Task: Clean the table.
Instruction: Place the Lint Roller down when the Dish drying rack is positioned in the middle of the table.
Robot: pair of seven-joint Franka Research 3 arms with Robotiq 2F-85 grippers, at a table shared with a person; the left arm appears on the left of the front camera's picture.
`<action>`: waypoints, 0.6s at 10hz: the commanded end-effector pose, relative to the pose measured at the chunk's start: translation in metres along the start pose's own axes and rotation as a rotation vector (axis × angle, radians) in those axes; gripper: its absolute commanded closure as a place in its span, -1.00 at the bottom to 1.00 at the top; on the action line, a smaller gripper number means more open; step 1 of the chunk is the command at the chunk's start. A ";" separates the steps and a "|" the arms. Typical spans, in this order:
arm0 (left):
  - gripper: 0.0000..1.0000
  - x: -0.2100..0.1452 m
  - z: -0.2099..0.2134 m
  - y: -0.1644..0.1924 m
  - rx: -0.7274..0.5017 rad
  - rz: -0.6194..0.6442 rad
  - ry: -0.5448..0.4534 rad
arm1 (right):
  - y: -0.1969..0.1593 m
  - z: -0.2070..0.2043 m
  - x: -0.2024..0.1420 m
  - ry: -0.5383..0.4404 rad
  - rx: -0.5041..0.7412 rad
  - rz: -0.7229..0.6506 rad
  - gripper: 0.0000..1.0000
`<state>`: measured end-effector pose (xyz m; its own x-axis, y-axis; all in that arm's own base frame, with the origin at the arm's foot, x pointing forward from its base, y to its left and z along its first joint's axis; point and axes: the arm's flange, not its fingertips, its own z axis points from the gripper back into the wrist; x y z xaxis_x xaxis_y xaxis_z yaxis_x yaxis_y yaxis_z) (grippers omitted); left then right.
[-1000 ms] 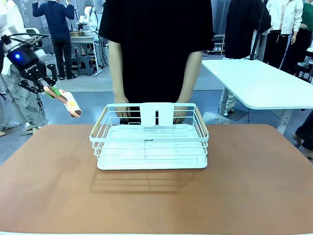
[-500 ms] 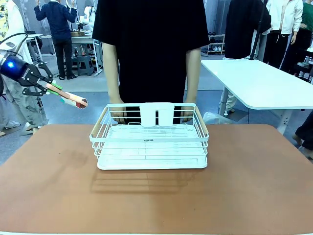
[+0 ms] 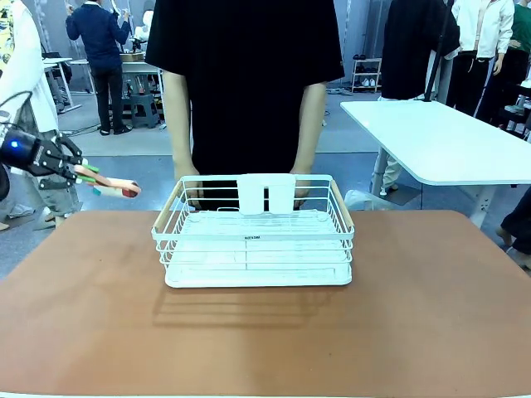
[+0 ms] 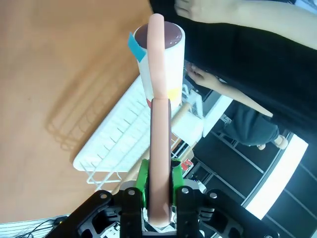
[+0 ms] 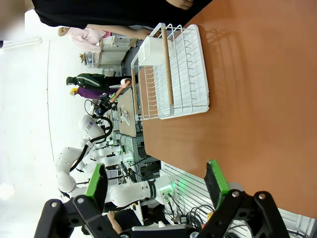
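- Terracotta worktop [image 3: 431, 332] lies nearest, wide and matte, bare of litter as far as the front view shows.
- At its far middle stands a white wire rack [image 3: 253, 240], the person's hands [image 3: 192, 189] behind its back rim.
- Left hand [image 3: 83, 174], off the worktop's left far corner, is clenched on a lint roller [image 4: 159, 64] by its pink handle.
- Right hand [image 5: 156, 191] hangs released, jaws wide.
- Rolling the surface looks not yet begun.
- Beyond: a white table [image 3: 440, 137] and other people.
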<state>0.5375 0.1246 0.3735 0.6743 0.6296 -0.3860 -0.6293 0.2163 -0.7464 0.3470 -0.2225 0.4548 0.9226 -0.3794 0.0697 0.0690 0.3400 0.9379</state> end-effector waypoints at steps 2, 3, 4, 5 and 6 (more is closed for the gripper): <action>0.57 0.013 -0.018 0.021 -0.029 0.005 -0.072 | 0.003 0.001 -0.001 -0.001 0.010 0.004 -1.00; 0.57 0.014 -0.025 0.029 -0.053 0.009 -0.066 | 0.003 0.001 -0.001 -0.001 0.010 0.004 -1.00; 0.57 0.017 -0.033 0.041 -0.053 0.014 -0.058 | 0.003 0.001 -0.001 -0.001 0.010 0.004 -1.00; 0.57 0.018 -0.041 0.054 -0.045 0.033 -0.044 | 0.003 0.001 -0.001 -0.001 0.010 0.004 -1.00; 0.57 0.022 -0.045 0.059 -0.036 0.059 -0.001 | 0.003 0.001 -0.001 -0.001 0.010 0.004 -1.00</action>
<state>0.5351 0.1203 0.3039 0.6268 0.6583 -0.4168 -0.6625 0.1688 -0.7298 0.3470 -0.2225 0.4548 0.9226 -0.3794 0.0697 0.0690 0.3400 0.9379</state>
